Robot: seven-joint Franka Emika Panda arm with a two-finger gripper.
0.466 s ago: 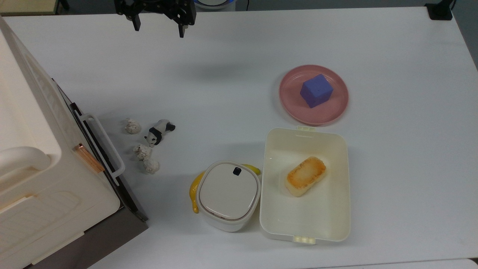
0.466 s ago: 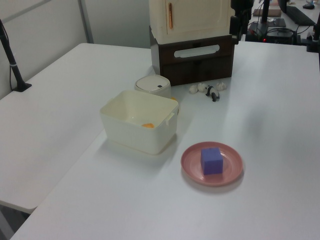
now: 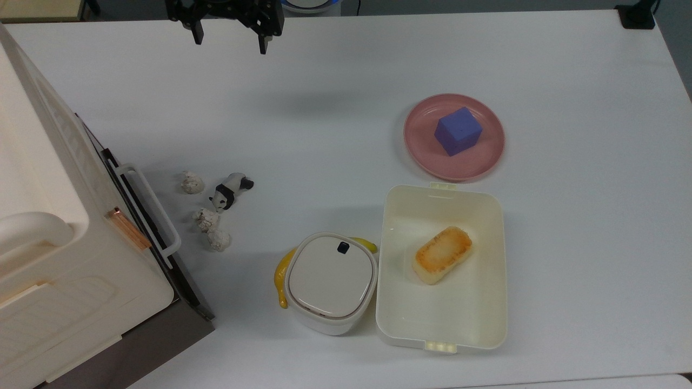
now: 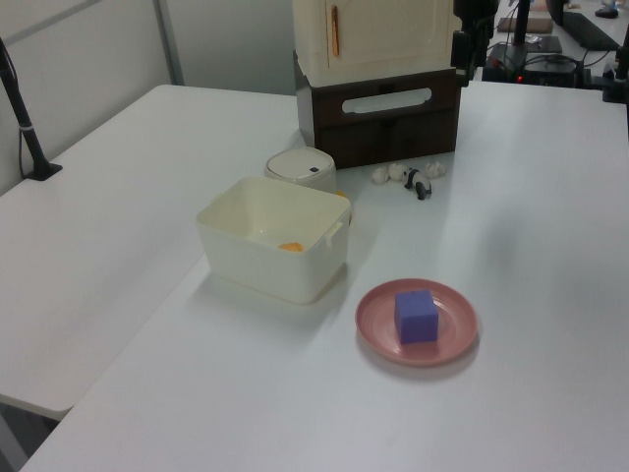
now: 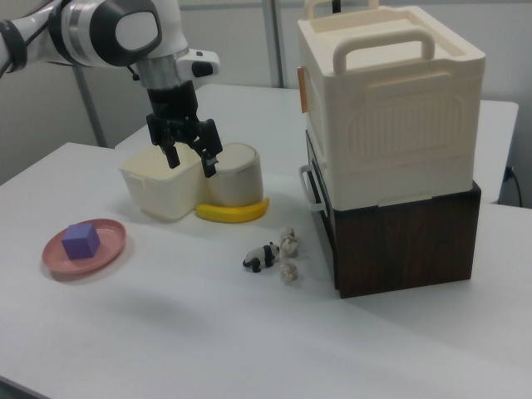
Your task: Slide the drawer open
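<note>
At the top view's left stands the cream plastic cabinet body [image 3: 48, 227], ribbed and moulded, with a rounded top handle and a small copper-coloured tab on its front edge. Beneath it sits the drawer [image 3: 162, 254], its dark brown front panel carrying a white bar loop handle [image 3: 150, 208]; the front lies flush with the dark base, so it is closed. The right view shows the base's dark wood-grain side wall, and the left view shows the front panel face-on.

Just beside the handle, on the smooth white bench [image 3: 335, 124], lie three rough whitish lumps [image 3: 206, 219] and one small black-and-white panda figure [image 3: 229, 190] lying on its side.

Above them in the top view, at the far edge of the bench, hangs the black claw [image 3: 230, 39], its two fingers spread apart and holding nothing. The right view shows it raised clear of the bench on a white, rounded arm, in front of the lunchbox; there it is well apart from the drawer.

Further right in the top view sits one rounded-square cream container [image 3: 331, 282] with a closed lid and a small dark button, touching one yellow banana [image 3: 281, 278] that curves around its side. Next to it is one open cream rectangular lunchbox [image 3: 489, 270], holding one toasted, golden-topped bread piece [image 3: 442, 254].

Beyond the lunchbox, one round pink plate [image 3: 421, 146] carries one matte purple cube [image 3: 458, 131].
</note>
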